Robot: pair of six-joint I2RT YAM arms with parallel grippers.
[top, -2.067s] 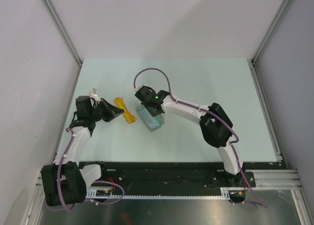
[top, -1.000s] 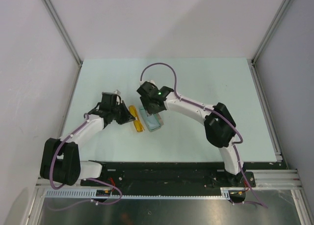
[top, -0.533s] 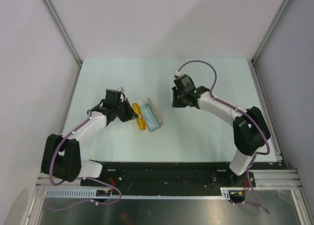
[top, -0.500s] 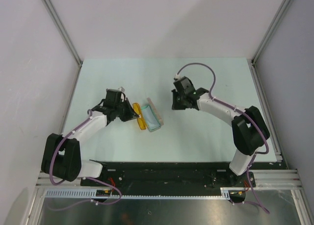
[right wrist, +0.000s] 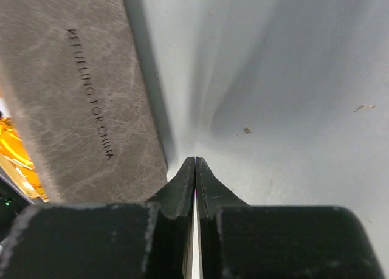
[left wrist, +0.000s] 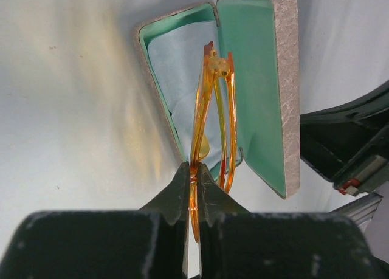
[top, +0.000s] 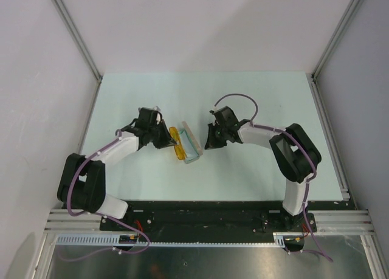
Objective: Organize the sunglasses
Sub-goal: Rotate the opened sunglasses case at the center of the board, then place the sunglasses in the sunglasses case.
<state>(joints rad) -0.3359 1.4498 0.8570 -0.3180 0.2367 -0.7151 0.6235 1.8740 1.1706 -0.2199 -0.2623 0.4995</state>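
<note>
The yellow-orange sunglasses (left wrist: 206,115) are folded and pinched by the frame in my left gripper (left wrist: 195,169), which is shut on them. They hang over the open grey-beige case (left wrist: 255,84), whose green lining holds the pale blue cloth (left wrist: 176,78). In the top view the sunglasses (top: 177,144) sit at the case's (top: 191,143) left edge, with my left gripper (top: 167,139) beside them. My right gripper (top: 205,144) is shut and empty, its tip on the table just right of the case's raised lid (right wrist: 79,96).
The pale green table (top: 255,103) is bounded by a metal frame post at each back corner and a black rail along the near edge. Grey walls stand on both sides.
My left gripper has carried the sunglasses right, up to the open case. My right gripper left the case, swung out to the right, then came back to the case's right side.
</note>
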